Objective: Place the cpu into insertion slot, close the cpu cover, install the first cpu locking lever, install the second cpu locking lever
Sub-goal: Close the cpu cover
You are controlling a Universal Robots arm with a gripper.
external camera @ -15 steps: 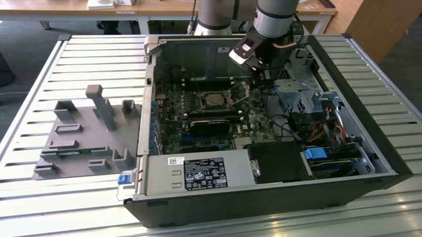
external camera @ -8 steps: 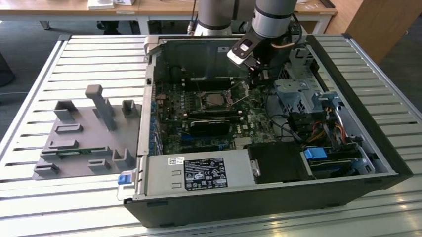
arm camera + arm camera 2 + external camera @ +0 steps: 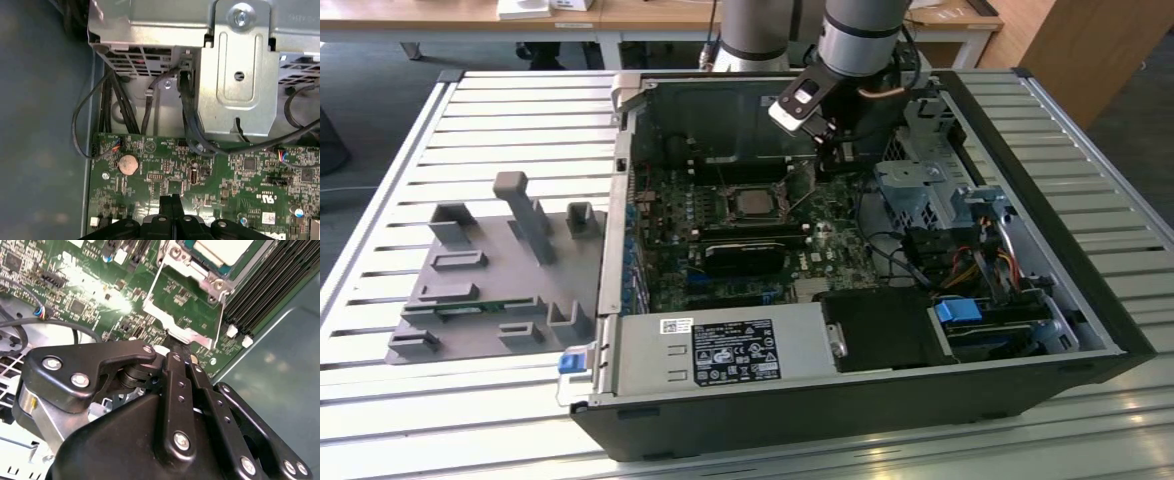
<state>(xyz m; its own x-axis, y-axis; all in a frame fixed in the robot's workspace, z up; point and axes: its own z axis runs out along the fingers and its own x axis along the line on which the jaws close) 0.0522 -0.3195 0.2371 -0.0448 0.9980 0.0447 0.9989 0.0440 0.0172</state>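
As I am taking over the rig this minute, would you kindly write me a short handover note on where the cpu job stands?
Gripper: shut, tips against the free edge of the thin, silver-grey, windowed metal cpu cover, on the exterior view's right of the socket.
Small flat silver-grey cpu: lying in the square black insertion slot on the green motherboard.
Done: cpu placed.
Cover: appears swung open, with board showing through its window; not closed.
Left: cover, then both locking levers. I cannot make out the levers themselves.
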